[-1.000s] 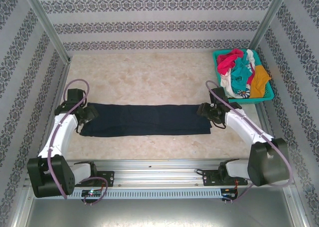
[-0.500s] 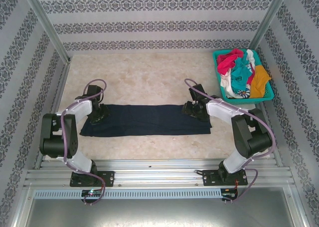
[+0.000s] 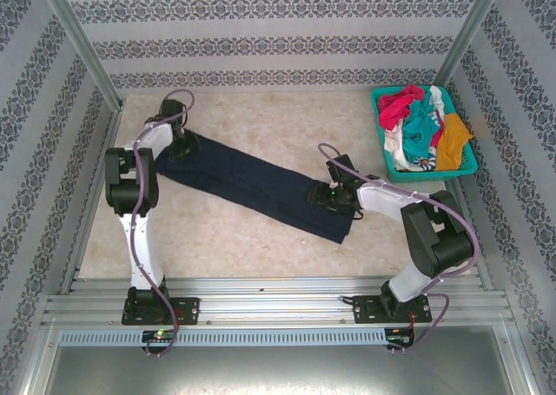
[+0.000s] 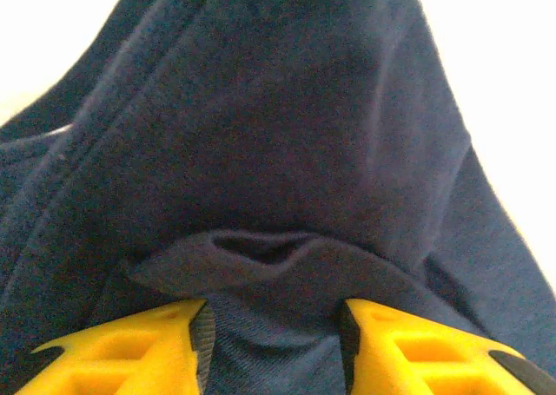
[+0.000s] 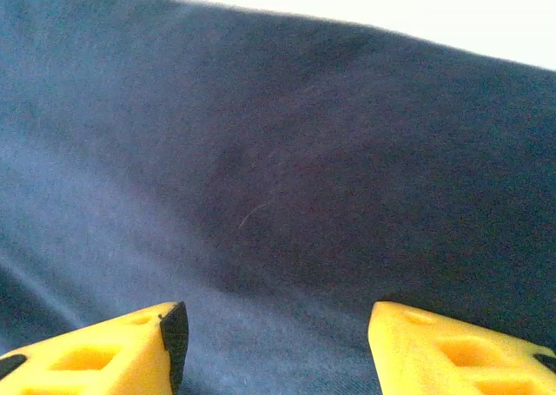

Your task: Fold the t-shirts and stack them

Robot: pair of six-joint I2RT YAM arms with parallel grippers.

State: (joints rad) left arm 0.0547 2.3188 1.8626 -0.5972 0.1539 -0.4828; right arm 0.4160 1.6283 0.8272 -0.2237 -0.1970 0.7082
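Note:
The dark navy t-shirt, folded into a long strip, lies slanted across the table from far left to near right. My left gripper is at its far-left end. In the left wrist view that gripper is open over a bunched fold of the navy t-shirt. My right gripper sits over the strip's near-right end. Its jaws stand wide apart, open, with flat navy cloth beneath them. Red-pink, teal, white and mustard-orange t-shirts lie heaped in the basket.
A teal lattice basket stands at the far right corner of the marbled table. Patterned walls close in the back and both sides. A metal rail with the arm bases runs along the near edge.
My left gripper has travelled away toward the far left, pulling the shirt's left end with it. The strip has swung from level to slanted. My right gripper shifted slightly left.

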